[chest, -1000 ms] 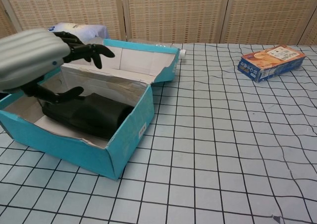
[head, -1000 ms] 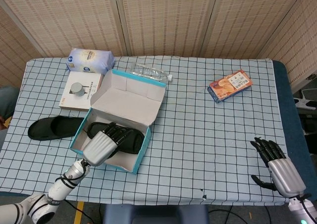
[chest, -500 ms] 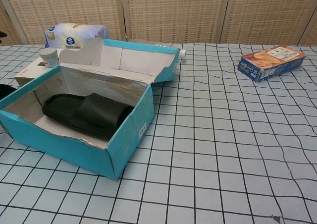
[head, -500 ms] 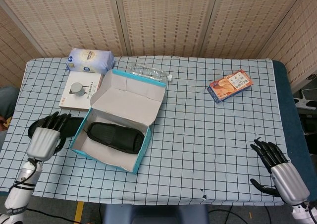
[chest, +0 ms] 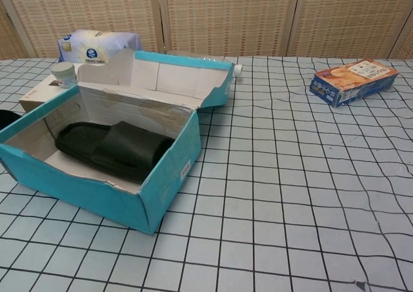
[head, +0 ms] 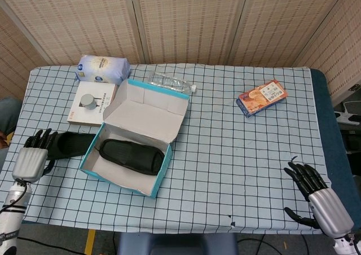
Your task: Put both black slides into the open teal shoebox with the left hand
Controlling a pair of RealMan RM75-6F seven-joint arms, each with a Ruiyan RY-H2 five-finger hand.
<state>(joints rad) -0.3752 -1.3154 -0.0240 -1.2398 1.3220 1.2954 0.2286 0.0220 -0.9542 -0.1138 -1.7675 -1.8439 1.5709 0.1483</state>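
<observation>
Left hand [head: 29, 159] over loose black slide [head: 70, 144]

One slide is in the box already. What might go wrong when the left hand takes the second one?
The second slide lies close against the teal shoebox wall, so the left hand at its outer end may push it into the box and shift it. The first slide lies across the middle of the floor, so the second may land on top or catch on the rim.
</observation>
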